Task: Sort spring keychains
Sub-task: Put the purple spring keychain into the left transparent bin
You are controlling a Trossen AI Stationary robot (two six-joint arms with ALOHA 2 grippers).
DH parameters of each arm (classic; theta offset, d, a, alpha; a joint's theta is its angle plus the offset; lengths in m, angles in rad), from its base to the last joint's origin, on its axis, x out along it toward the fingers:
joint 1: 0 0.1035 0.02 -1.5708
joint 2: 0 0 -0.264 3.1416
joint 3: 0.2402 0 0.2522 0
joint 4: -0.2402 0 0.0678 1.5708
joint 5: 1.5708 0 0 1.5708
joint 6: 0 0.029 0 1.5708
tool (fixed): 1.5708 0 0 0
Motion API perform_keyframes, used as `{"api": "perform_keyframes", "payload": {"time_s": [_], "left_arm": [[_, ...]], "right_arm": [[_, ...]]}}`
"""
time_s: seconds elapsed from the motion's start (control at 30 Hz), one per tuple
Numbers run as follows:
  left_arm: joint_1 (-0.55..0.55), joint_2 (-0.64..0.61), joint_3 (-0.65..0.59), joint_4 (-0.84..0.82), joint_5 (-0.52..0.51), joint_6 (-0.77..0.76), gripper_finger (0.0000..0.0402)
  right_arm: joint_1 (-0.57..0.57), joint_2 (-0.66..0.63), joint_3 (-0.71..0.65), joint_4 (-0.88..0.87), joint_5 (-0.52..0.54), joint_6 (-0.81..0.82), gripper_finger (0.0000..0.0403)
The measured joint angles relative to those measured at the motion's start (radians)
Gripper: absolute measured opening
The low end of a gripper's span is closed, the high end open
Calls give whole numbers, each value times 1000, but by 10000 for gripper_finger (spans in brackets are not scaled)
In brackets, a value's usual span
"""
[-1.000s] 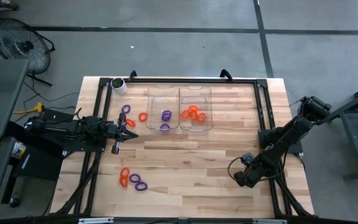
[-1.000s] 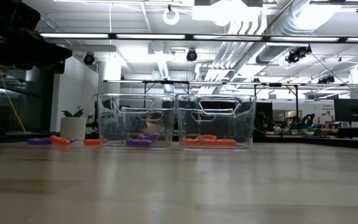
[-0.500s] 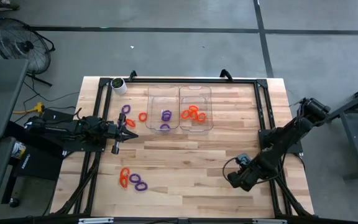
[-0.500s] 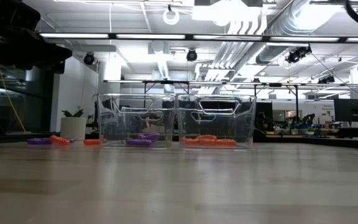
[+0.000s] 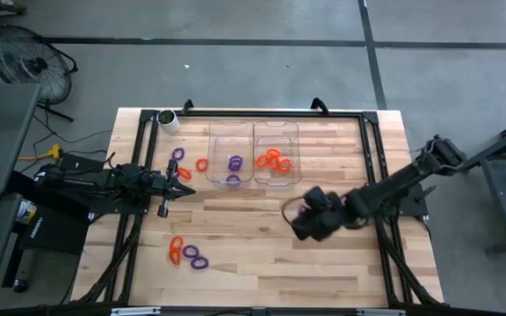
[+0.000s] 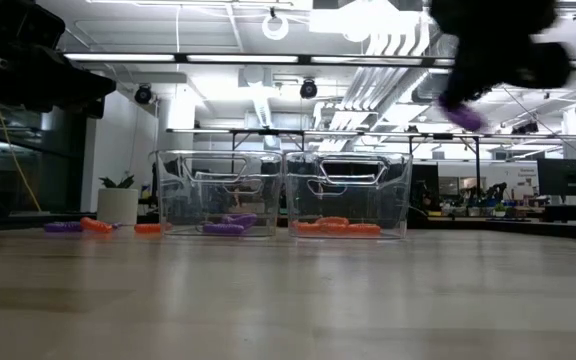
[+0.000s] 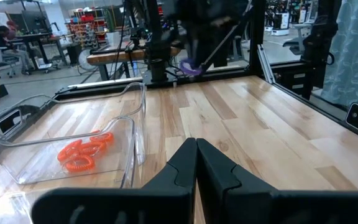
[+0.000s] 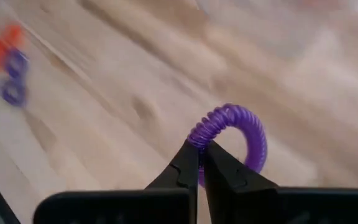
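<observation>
Right wrist view: my right tool (image 8: 201, 155) pinched tight on a purple keychain (image 8: 232, 134), mid-carry; next, release over the purple tray (image 5: 232, 151).

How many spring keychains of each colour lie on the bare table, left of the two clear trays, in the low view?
Purple keychains: 2
Orange keychains: 2
Total: 4

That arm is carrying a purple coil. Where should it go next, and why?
Probably onward to the left clear tray, stopping above it. The right gripper is shut on a purple keychain, that tray holds the purple ones, and the orange ones lie in the other.
</observation>
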Motion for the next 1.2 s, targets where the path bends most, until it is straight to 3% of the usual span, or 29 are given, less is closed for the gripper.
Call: {"api": "perform_keyframes", "payload": {"time_s": [0.27, 0.47, 0.73, 0.97, 1.2], "left_arm": [[0, 0, 0, 0, 0, 0, 1], [0, 0, 0, 0, 0, 0, 1], [0, 0, 0, 0, 0, 0, 1], [0, 0, 0, 0, 0, 0, 1], [0, 0, 0, 0, 0, 0, 1]], "right_arm": [[-236, 0, 4, 403, 29, -472, 0], [-410, 5, 4, 648, -110, -754, 1], [-590, 94, 5, 852, -351, -966, 1], [-666, 242, 5, 1104, -596, -1118, 1], [-708, 363, 5, 1217, -668, -1118, 1]]}}
